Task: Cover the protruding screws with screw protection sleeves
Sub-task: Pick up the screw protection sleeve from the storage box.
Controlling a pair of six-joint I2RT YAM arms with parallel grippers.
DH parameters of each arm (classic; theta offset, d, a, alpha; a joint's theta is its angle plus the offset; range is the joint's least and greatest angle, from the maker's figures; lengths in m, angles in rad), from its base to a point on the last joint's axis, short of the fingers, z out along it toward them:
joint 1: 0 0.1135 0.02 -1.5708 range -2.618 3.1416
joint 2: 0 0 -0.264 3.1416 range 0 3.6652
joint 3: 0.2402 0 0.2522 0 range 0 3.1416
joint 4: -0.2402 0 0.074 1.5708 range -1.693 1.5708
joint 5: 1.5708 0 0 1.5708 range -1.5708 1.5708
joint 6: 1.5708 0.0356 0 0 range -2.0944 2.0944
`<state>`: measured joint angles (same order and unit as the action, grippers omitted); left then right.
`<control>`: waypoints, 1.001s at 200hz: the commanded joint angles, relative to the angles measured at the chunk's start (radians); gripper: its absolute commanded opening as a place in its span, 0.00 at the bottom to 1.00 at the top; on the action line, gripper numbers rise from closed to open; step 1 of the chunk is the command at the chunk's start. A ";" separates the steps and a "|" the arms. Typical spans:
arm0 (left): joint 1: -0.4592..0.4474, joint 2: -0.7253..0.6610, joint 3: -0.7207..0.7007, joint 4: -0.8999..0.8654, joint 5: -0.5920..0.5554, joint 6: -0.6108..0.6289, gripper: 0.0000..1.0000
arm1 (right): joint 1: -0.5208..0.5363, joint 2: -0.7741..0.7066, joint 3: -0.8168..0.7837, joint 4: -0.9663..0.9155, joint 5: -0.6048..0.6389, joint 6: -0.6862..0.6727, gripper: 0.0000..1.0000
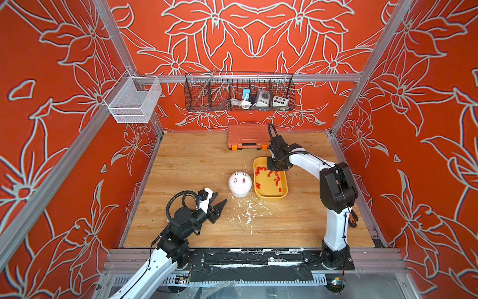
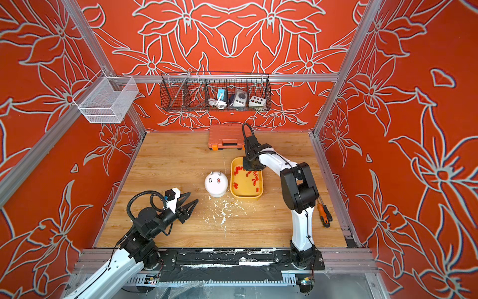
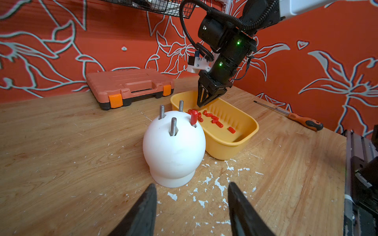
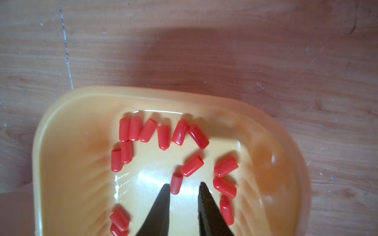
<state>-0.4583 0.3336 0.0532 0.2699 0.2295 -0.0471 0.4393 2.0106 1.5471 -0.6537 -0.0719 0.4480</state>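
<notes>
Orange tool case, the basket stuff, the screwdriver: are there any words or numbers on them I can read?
None can be read.
Orange tool case: faint raised marks on lid, too blurred.
White button box in wire basket: too small.
Screwdriver: no readable label.

Bright even light, soft shadows, right wrist view blurred, edges warped

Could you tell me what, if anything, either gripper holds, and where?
Nothing: the left gripper and the right gripper both stand open and empty.
</notes>
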 commanded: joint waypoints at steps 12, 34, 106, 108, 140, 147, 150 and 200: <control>-0.003 -0.013 0.017 -0.003 0.003 0.013 0.54 | 0.000 0.040 0.023 -0.023 0.025 0.056 0.26; -0.003 -0.015 0.016 -0.004 0.002 0.013 0.54 | 0.001 0.063 0.040 -0.034 0.022 0.057 0.26; -0.003 -0.020 0.017 -0.007 0.007 0.017 0.54 | 0.001 0.129 0.089 -0.042 0.000 0.068 0.28; -0.003 -0.021 0.017 -0.007 0.006 0.017 0.54 | 0.000 0.130 0.091 -0.041 0.000 0.068 0.28; -0.003 -0.022 0.017 -0.009 0.003 0.018 0.54 | 0.001 0.143 0.102 -0.037 -0.002 0.066 0.19; -0.003 -0.022 0.017 -0.010 0.004 0.018 0.54 | 0.001 0.143 0.103 -0.035 -0.003 0.065 0.18; -0.003 -0.022 0.017 -0.009 0.004 0.018 0.54 | 0.000 0.142 0.102 -0.032 -0.003 0.064 0.18; -0.003 -0.026 0.017 -0.014 0.002 0.020 0.54 | 0.001 0.113 0.087 -0.025 0.004 0.048 0.01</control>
<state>-0.4583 0.3222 0.0532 0.2619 0.2295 -0.0441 0.4397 2.1326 1.6253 -0.6727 -0.0792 0.4911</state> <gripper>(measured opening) 0.543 0.053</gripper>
